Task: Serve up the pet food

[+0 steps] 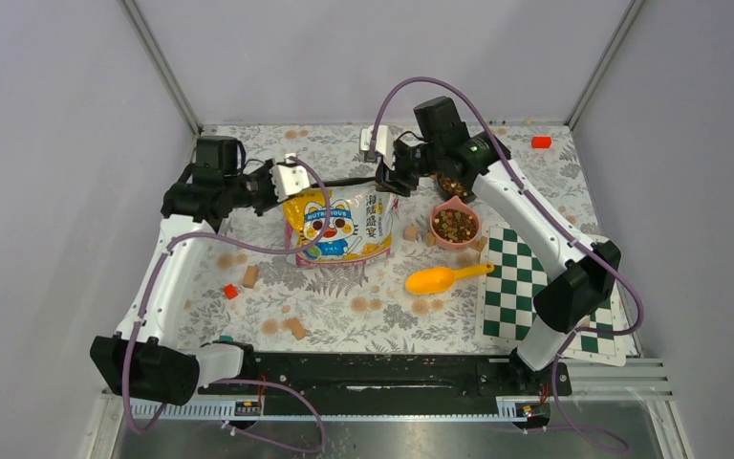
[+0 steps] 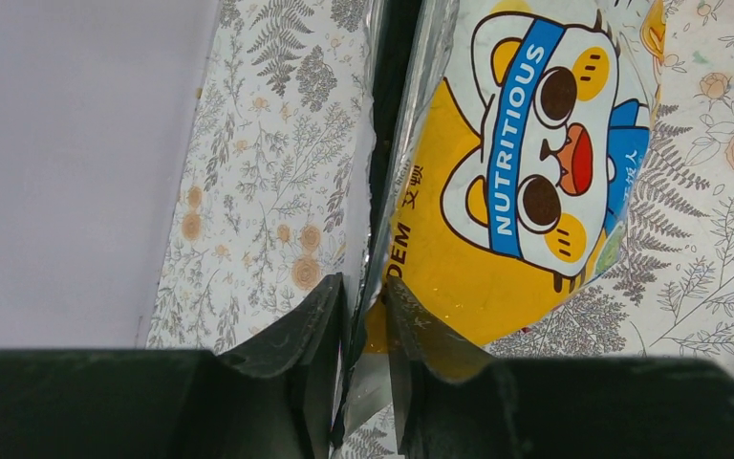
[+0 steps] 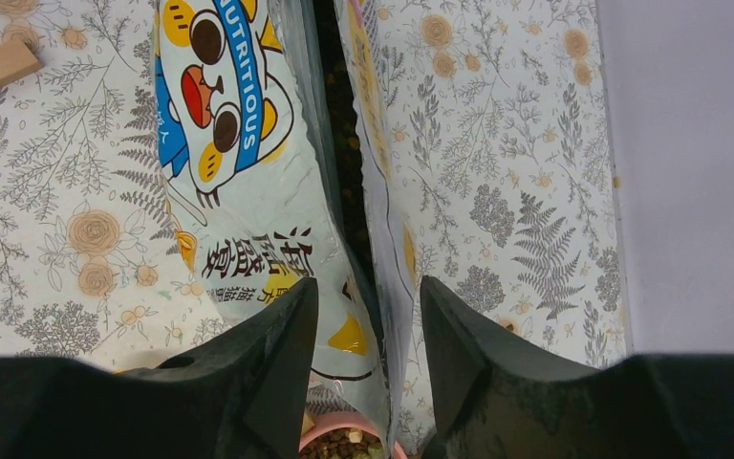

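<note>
The glossy yellow and white cat bag (image 1: 339, 228) lies on the floral table, its mouth open towards the back. My left gripper (image 1: 290, 182) is closing on the bag's left top edge (image 2: 382, 277); its fingertips are a little apart, with the foil between them, in the left wrist view (image 2: 363, 298). My right gripper (image 1: 389, 178) is open, its jaws straddling the bag's right top corner (image 3: 373, 277) without pressing it. Pet food kibble (image 1: 455, 225) fills a pink bowl (image 1: 433, 231) right of the bag. The bowl's rim (image 3: 317, 432) and kibble (image 3: 344, 448) show under my right fingers. Dark kibble shows inside the bag's mouth (image 3: 342, 124).
A yellow scoop (image 1: 444, 278) lies in front of the bowl. A green checkered mat (image 1: 526, 287) lies at the right. Tan wooden cubes (image 1: 249, 276) and small red cubes (image 1: 541, 142) are scattered about. More kibble (image 1: 453, 185) shows under my right wrist.
</note>
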